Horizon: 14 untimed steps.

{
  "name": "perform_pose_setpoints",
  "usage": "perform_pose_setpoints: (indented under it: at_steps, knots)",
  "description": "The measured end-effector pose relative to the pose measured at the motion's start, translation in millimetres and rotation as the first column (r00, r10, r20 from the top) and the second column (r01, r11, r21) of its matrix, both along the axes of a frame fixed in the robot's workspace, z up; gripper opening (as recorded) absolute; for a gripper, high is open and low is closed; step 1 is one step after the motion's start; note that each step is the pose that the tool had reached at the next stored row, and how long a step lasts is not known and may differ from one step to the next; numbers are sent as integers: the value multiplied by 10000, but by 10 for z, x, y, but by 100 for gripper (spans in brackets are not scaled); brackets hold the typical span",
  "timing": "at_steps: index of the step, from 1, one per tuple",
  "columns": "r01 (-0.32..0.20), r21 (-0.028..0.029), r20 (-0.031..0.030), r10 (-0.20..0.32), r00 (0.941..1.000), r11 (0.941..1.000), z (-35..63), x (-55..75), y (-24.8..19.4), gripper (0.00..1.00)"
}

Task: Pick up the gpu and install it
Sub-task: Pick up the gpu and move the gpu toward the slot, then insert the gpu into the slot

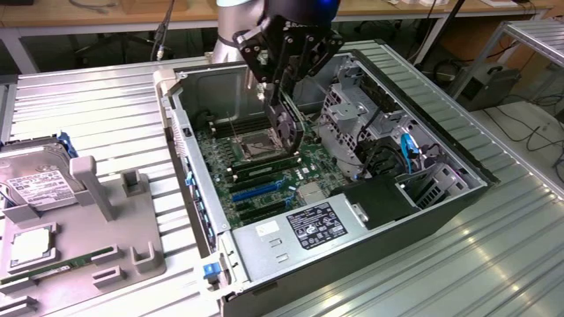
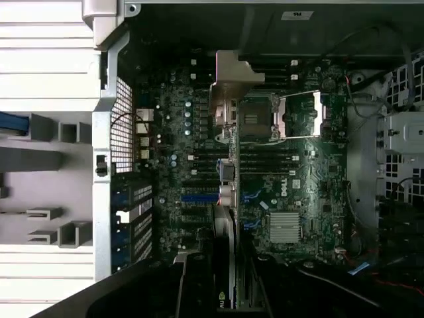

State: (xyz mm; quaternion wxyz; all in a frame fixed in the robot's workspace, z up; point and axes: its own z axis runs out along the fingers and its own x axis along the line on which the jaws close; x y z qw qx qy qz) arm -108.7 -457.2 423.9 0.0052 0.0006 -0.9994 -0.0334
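Note:
The gpu (image 1: 287, 131) hangs edge-on, a dark card with its round fan facing the exterior view's left, and my gripper (image 1: 282, 99) is shut on its upper edge. It is held over the motherboard (image 1: 264, 173) inside the open computer case (image 1: 440, 142), just above the CPU socket (image 1: 261, 140) and the memory slots, not touching the board. In the wrist view the gpu (image 2: 225, 218) runs as a thin strip from my gripper (image 2: 225, 291) up to its silver end bracket (image 2: 230, 83). The blue expansion slots (image 1: 255, 191) lie nearer the power supply.
The case lies on its side on a ribbed metal table (image 1: 97, 105). A power supply (image 1: 304, 231) fills the case's near end, and drive cages and cables (image 1: 387, 152) its far side. On the exterior view's left, a grey fixture (image 1: 105, 198) holds a hard drive (image 1: 35, 188) and a green memory stick (image 1: 62, 267).

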Motion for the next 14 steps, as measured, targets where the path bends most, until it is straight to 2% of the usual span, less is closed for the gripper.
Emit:
perform_pose_setpoints:
  at_steps: [7,14]
  knots:
    - [0,0,0,0,10000,10000,-144,341,24,26]
    - [1,0,0,-1,10000,10000,-174,356,24,26]
